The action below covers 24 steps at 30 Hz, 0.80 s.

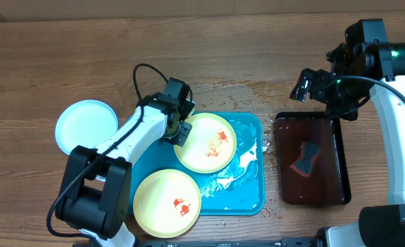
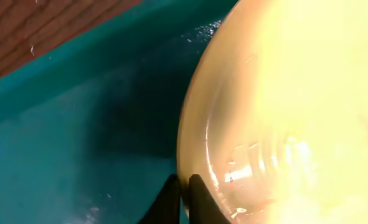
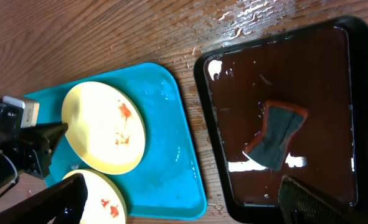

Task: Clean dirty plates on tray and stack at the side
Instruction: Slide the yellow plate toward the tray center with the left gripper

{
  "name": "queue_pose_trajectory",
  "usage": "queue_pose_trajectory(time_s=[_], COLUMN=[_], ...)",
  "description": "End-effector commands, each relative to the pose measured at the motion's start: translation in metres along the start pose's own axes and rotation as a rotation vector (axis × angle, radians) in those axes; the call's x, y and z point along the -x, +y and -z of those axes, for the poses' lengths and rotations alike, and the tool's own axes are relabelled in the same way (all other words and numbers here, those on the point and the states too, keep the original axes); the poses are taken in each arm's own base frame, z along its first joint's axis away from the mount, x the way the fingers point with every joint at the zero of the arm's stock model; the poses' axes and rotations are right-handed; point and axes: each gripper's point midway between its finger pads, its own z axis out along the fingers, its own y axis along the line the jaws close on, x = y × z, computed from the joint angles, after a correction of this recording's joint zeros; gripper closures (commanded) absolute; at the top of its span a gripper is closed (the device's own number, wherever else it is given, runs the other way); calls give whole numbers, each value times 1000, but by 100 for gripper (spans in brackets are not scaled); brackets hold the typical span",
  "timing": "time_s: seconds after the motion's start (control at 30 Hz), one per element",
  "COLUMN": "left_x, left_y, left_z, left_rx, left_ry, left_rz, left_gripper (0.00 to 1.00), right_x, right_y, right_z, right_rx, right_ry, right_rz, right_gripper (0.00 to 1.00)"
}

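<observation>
A: Now, left pincer status?
B: Clenched on the left rim of the far yellow plate, which lies on the turquoise tray; red smear at its centre.
A: Other plates?
B: The near yellow plate, smeared, sits over the tray's near-left corner. The pale plate is on the worktop, left of the tray.
A: And the right pincer?
B: Released, fingers spread, by the far-left corner of the dark tray, which holds a sponge.
</observation>
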Motion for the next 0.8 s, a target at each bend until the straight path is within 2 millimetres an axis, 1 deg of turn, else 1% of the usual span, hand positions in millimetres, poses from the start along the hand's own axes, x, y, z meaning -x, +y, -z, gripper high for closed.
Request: queue_pose_trajectory(time_s=[0.0,0.13,0.23,0.27,0.3,0.33,0.37,0.4,0.47,0.53,0.57,0.6,0.63,0.77], left_x=[-1,-8,-16,-18,-20,-20,-20,-20,-20,-20,-20,-20,-20,-21], left_y=[4,3,-2,-2,-2,-2,-2,-1,-1,-1,-2,-2,-2,-6], left_z=[-8,-20,-27,-28,-28,-28,-28,-28,-28,-28,-28,-28,-28,-28], left_rx=[-28,-61,-91,-93,-92,-92,-88,-88,-88,-88,-88,-88,-89,-110], left_ry=[18,56,98,106,112,114,114,113,114,115,115,115,115,121], left_rz=[-60,-19,9,10,10,10,9,10,16,20,20,21,25,53], left_gripper=[96,96,96,91,82,76,72,70,60,58,64,82,96,96], right_x=[-2,-3,-3,-3,-3,-3,-3,-3,-3,-3,-3,-3,-2,0], right_y=[1,1,1,1,1,1,1,1,1,1,1,1,1,2], right_z=[2,2,2,2,2,2,2,2,2,2,2,2,2,2], right_rx=[5,5,5,5,5,5,5,5,5,5,5,5,5,7], right_ry=[0,1,1,1,1,1,1,1,1,1,1,0,0,-9], right_rz=[13,13,12,12,12,12,13,12,13,13,12,13,13,15], right_gripper=[0,0,0,0,0,0,0,0,0,0,0,0,0,0])
